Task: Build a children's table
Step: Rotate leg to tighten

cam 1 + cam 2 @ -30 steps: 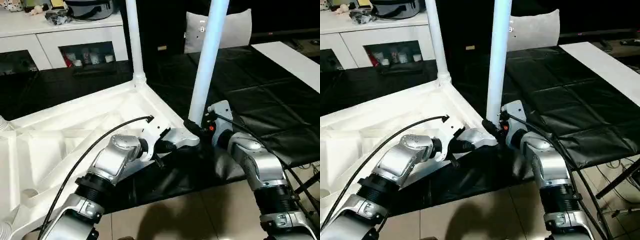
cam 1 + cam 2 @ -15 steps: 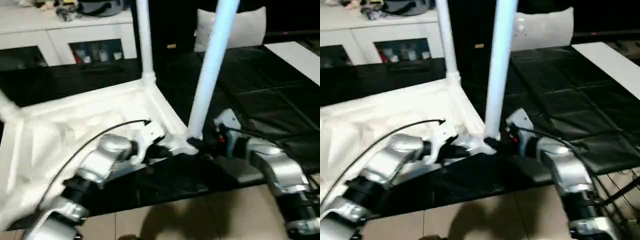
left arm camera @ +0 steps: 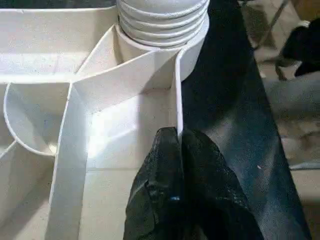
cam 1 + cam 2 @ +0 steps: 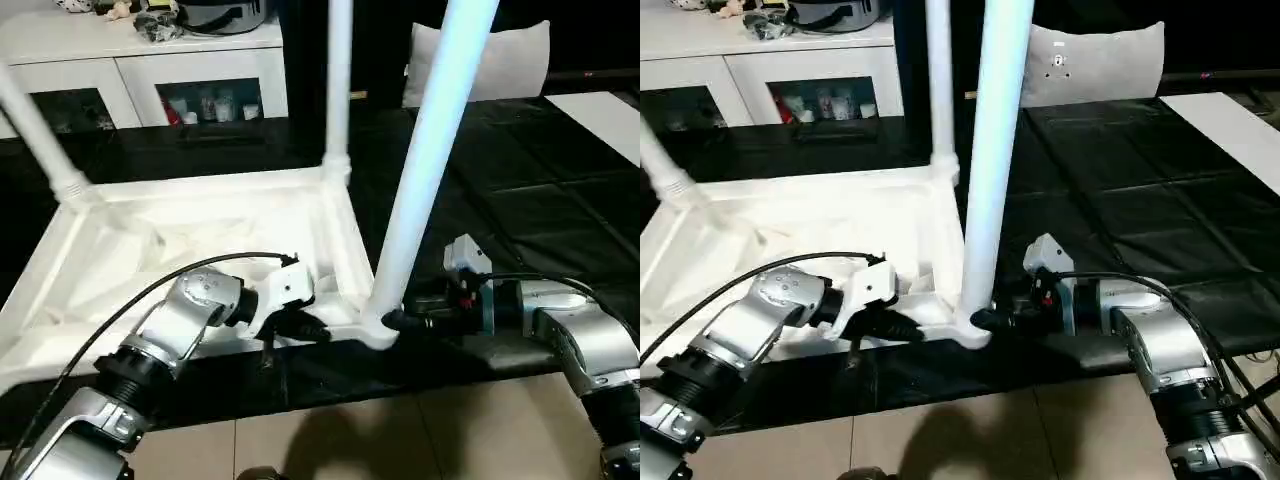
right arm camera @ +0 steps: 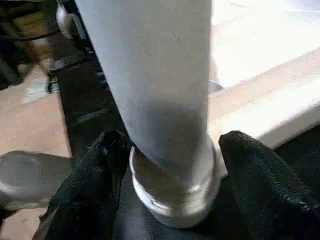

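Observation:
The children's table lies upside down on a black mat, its ribbed white top (image 4: pixel 200 230) facing up. Three white legs stand in corner sockets: the near one (image 4: pixel 425 170), a far one (image 4: pixel 338 90) and one at the left (image 4: pixel 40 130). My left gripper (image 4: pixel 308 328) is shut on the top's thin rim wall (image 3: pixel 176 100), just beside the near leg's socket. My right gripper (image 4: pixel 392 322) reaches in from the right. Its black fingers (image 5: pixel 100 170) stand on either side of the near leg's base (image 5: pixel 170 165), pressed against its collar.
A white low cabinet with glass doors (image 4: pixel 150 70) stands behind, with clutter on top. A white cushion (image 4: pixel 480 60) leans at the back right. The black mat (image 4: pixel 540 180) spreads to the right, with a white board (image 4: pixel 610 110) at its edge. Tiled floor (image 4: pixel 400 440) lies nearest me.
The whole picture has shifted, bringing the left leg into view. My right forearm now lies more level at the near leg's base. The left gripper keeps its hold on the rim.

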